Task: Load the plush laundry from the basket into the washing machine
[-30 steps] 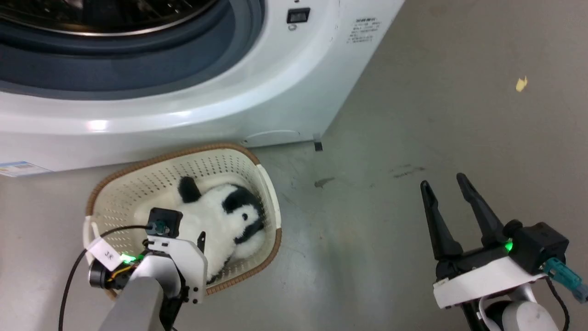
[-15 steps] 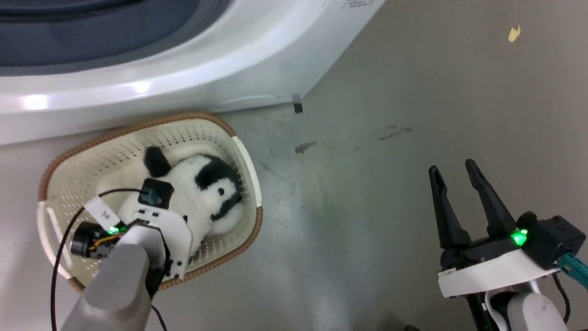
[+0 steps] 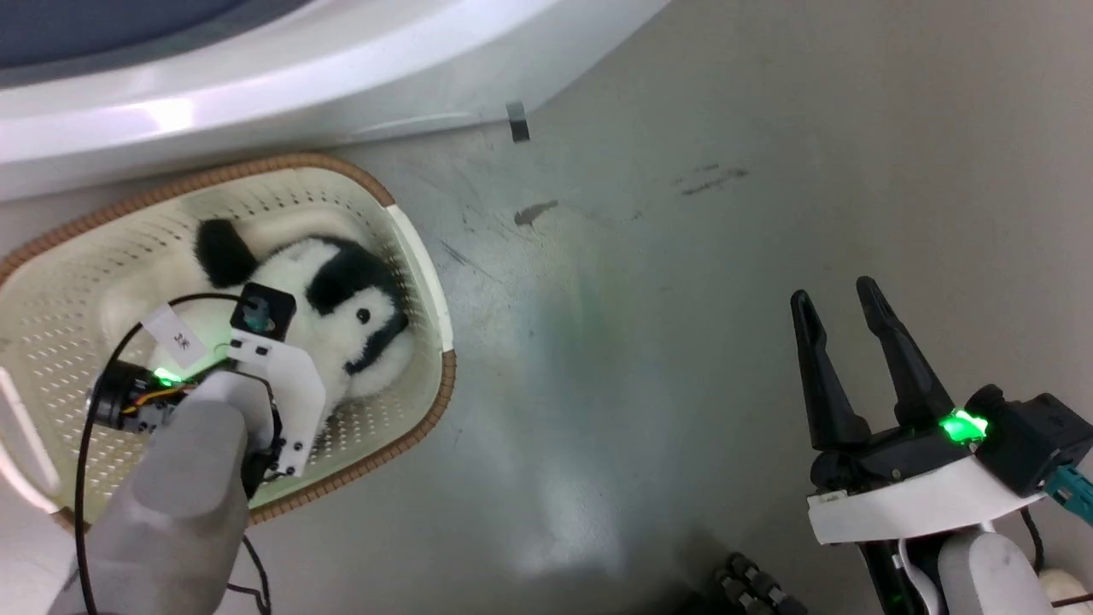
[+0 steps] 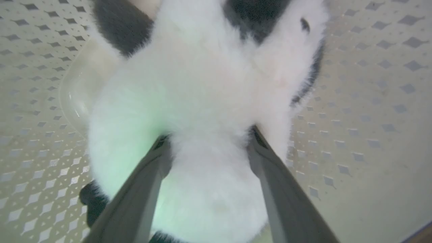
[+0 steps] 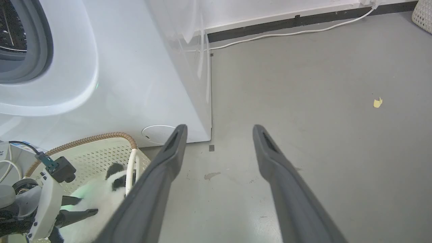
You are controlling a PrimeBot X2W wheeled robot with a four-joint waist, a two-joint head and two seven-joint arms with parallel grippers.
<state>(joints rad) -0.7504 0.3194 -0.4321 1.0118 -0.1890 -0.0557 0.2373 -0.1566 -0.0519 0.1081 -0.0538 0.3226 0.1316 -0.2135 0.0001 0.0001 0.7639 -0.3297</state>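
White fluff bulged between the spread fingers of the left gripper [image 4: 209, 138], whose tips were sunk out of sight in the plush panda [image 4: 202, 84]. The jaws stood wide, not clamped. The panda lay under the tool in the cream perforated basket [image 4: 371, 101]. A white tag [image 3: 175, 337] on the tool's cable bore marks too small to read surely. Beyond the basket rose the washing machine [image 3: 299, 77], cut off. Well aside, the right gripper [image 3: 832, 292] gaped, holding nothing, above the grey floor [image 3: 683, 213].
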